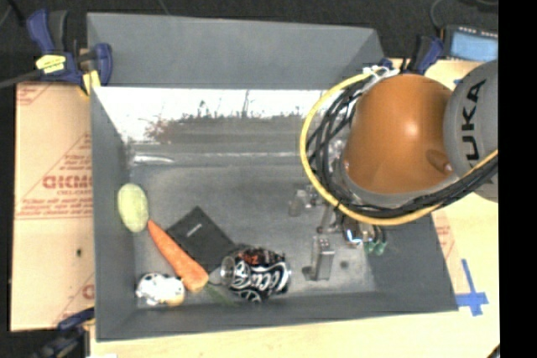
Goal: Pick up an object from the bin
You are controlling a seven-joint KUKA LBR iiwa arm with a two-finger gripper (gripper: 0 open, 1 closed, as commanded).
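My gripper (pixel 310 232) hangs under the orange dome at the right of the bin, over bare floor. It is open, with nothing between its fingers. Nearest to it, to the left by the front wall, lies a crumpled black-and-white wrapper (pixel 256 273). A flat black box (pixel 200 235) rests further left. An orange carrot (pixel 177 255) lies slanted beside the box.
A pale green oval fruit (pixel 132 206) sits by the left wall. A small white toy (pixel 160 289) lies in the front left corner. The arm and its cables cover the bin's right rear part.
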